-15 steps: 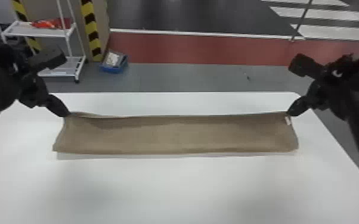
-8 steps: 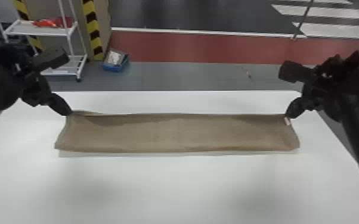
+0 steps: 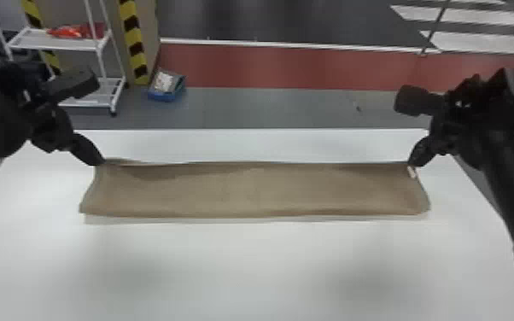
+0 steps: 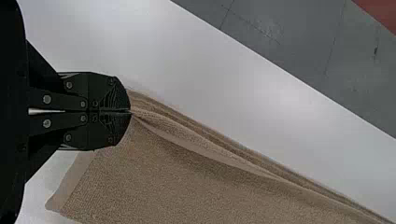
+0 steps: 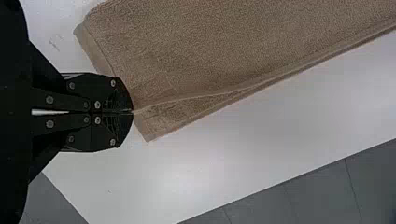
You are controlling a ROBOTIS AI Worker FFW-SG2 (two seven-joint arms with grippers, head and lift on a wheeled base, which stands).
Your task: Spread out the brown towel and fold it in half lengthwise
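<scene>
The brown towel (image 3: 252, 192) is a long strip on the white surface (image 3: 247, 273), across the middle of the head view. Its long way runs from left to right, so the two short ends point at the two sides of the frame. The left pincer (image 3: 99, 161) is shut tight and pinches the far corner, left of the middle. The right pincer (image 3: 412, 164) is shut too, and pinches the other far corner, right of the middle, near a little white tag (image 3: 412, 172). Each arm is closest to its own corner, and the long far edge goes straight between them.

The towel looks folded over the long way, with the smooth bend on the near side. At the far side, the wrist views show the top part's edge just short of the bottom part's edge. I think the fold is almost done. Next, both pincers should set the top edge down together, lined up with the one under it, and let go. If one side drops first, the edge could go crooked.
</scene>
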